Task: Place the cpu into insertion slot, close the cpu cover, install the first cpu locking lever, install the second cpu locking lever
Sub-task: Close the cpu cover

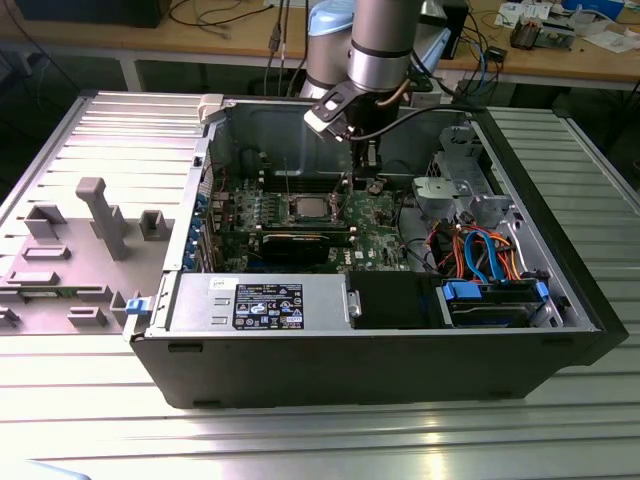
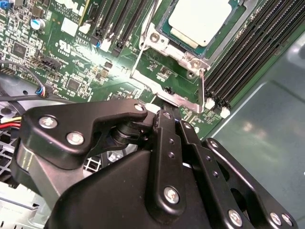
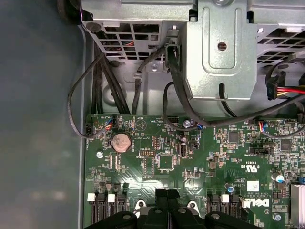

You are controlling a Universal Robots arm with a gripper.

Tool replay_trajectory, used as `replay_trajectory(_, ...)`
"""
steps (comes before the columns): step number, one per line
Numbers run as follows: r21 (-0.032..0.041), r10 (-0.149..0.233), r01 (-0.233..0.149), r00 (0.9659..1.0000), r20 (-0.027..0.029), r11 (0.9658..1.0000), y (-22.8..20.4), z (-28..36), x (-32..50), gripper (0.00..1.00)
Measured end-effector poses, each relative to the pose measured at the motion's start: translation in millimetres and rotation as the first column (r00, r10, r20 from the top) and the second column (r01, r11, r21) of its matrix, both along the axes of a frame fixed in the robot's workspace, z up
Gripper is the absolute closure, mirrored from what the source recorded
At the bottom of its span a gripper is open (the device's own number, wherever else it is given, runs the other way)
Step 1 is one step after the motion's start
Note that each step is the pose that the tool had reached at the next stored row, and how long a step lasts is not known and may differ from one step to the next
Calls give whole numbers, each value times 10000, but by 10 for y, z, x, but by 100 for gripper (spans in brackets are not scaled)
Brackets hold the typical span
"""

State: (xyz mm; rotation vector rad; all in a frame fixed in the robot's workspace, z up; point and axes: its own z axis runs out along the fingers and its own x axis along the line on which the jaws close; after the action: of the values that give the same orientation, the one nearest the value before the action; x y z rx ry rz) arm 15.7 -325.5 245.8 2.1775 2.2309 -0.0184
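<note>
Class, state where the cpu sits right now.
In the second wrist view the cpu lies in the insertion slot, between the black memory slots, just beyond the gripper.

— What is being carried by the ribbed metal table (image 1: 320,440)?
— An open computer case (image 1: 350,365) is being borne at the middle, laid on its side, with the inside turned upward.
— And towards the exterior view's left?
— Grey holders are being supported there: a tall post (image 1: 103,215), a low block (image 1: 42,222) near it and a smaller block (image 1: 152,225) just beside the case.
</note>
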Motion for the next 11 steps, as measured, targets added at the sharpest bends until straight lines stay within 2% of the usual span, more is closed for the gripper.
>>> replay_trajectory(11,-1,1,-1,10000,0,10000,0,0,-56,89)
